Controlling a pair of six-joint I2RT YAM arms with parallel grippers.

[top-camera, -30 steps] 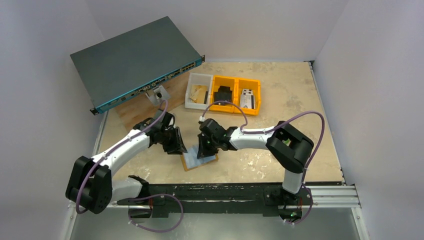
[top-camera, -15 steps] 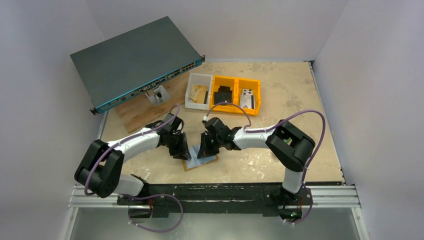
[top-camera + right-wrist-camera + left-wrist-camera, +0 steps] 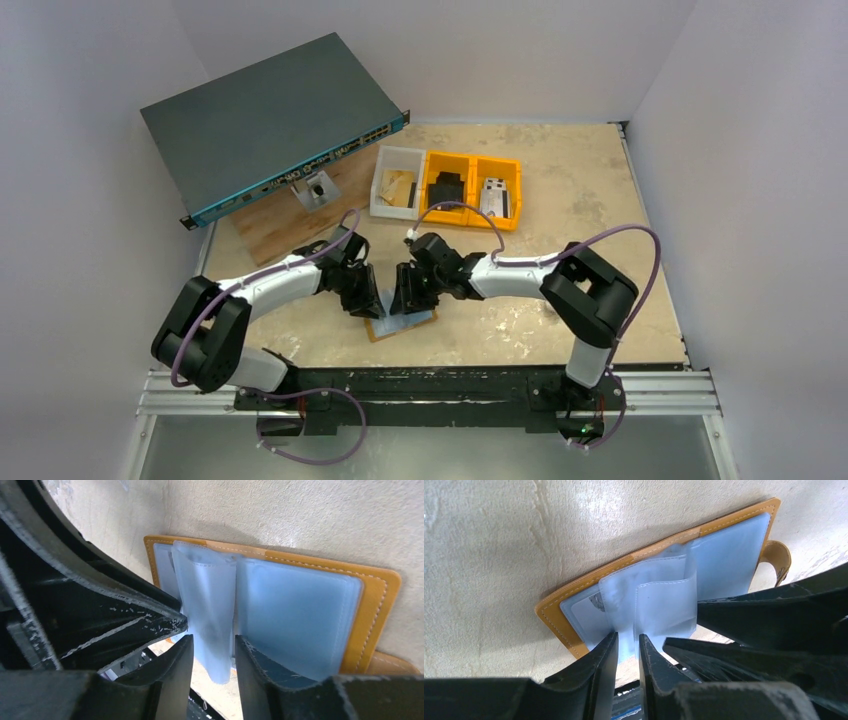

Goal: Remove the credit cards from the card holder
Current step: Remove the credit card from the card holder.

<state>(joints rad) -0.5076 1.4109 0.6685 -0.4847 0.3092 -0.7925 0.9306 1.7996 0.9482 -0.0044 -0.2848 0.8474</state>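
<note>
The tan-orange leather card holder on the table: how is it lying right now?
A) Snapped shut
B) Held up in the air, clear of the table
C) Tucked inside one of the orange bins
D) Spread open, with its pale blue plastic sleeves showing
D: the tan-orange leather card holder lies spread open on the beige table, with its pale blue plastic sleeves exposed and its snap tab undone.
</note>
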